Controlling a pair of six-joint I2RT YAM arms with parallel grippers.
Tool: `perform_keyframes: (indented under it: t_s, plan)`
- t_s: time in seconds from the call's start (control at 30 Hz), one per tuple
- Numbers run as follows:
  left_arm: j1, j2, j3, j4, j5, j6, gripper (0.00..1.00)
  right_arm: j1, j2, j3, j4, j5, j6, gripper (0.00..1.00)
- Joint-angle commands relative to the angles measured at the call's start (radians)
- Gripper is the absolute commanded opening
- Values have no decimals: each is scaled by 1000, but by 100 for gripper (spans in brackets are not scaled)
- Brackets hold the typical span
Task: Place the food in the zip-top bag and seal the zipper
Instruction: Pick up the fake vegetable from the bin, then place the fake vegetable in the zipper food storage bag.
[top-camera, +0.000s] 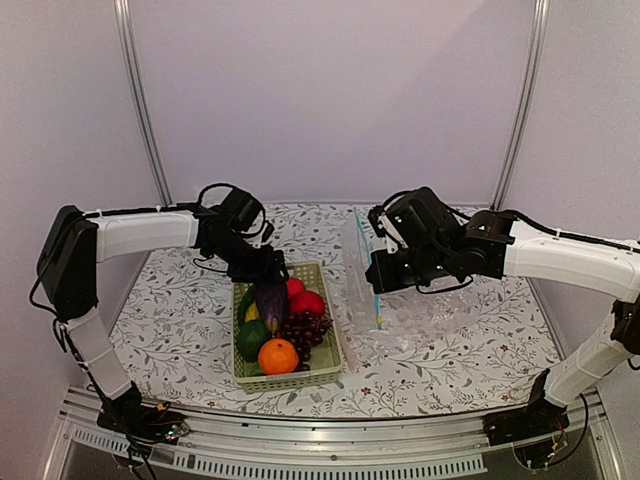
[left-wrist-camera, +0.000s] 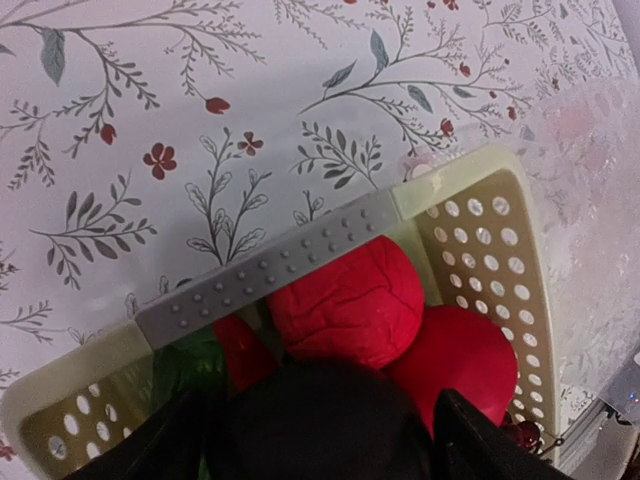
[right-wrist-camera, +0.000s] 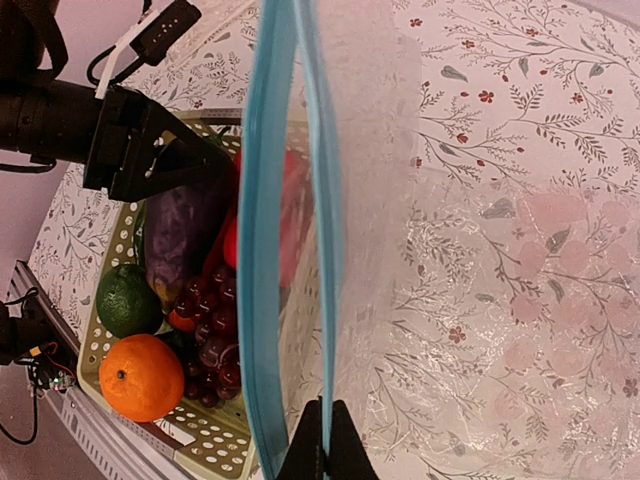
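The purple eggplant (top-camera: 270, 300) (right-wrist-camera: 180, 225) lies lengthwise in the pale green basket (top-camera: 335, 362) among other food: an orange (top-camera: 278, 356), a dark green vegetable (top-camera: 252, 340), grapes (top-camera: 308, 328) and red fruit (left-wrist-camera: 345, 300). My left gripper (top-camera: 262, 268) (left-wrist-camera: 320, 435) is down over the eggplant's top, open, with a finger on each side and a thin gap showing at the right finger. The zip-top bag (top-camera: 360, 265) lies on the table to the right of the basket, its mouth held up and parted. My right gripper (right-wrist-camera: 325, 445) is shut on the far lip of the light-blue zipper (right-wrist-camera: 262, 250).
The bag's crumpled clear plastic body (top-camera: 440, 320) (right-wrist-camera: 540, 260) lies on the floral tablecloth. The basket's perforated wall (left-wrist-camera: 480, 230) stands close under the left wrist. The table's front rail (top-camera: 330, 440) runs along the near edge.
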Motion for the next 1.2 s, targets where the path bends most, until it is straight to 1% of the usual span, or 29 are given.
perform_keyframes:
  t_s: [0.0,0.1,0.13,0.23,0.33,0.47,0.63,0.8,0.93,1.17]
  plan:
    - [12,11,0,-10,15,-10,74,6,-12,1,-13,17,-8,0]
    - [12,2,-4,-4,16,-19,62,6,-13,4,-13,17,-9,0]
    - [13,-10,-7,1,16,-24,59,6,-14,6,-14,17,-9,0]
    - [13,-59,-26,20,3,-38,56,6,-19,10,-21,17,-12,0]
    - [12,-129,-53,48,-21,-55,55,7,-21,14,-25,20,-13,0]
    - [10,-262,-126,147,-37,-76,56,6,-14,16,-23,24,-13,0]
    - [-45,-470,-223,420,-46,-72,55,13,19,50,-24,-13,-18,0]
    - [-156,-613,-330,795,-112,-27,54,21,50,76,-13,-45,-17,0]
    - [-254,-634,-393,1031,-166,64,54,22,60,88,-2,-87,-6,0]
    - [-386,-591,-428,1305,-249,260,54,24,53,94,14,-178,26,0]
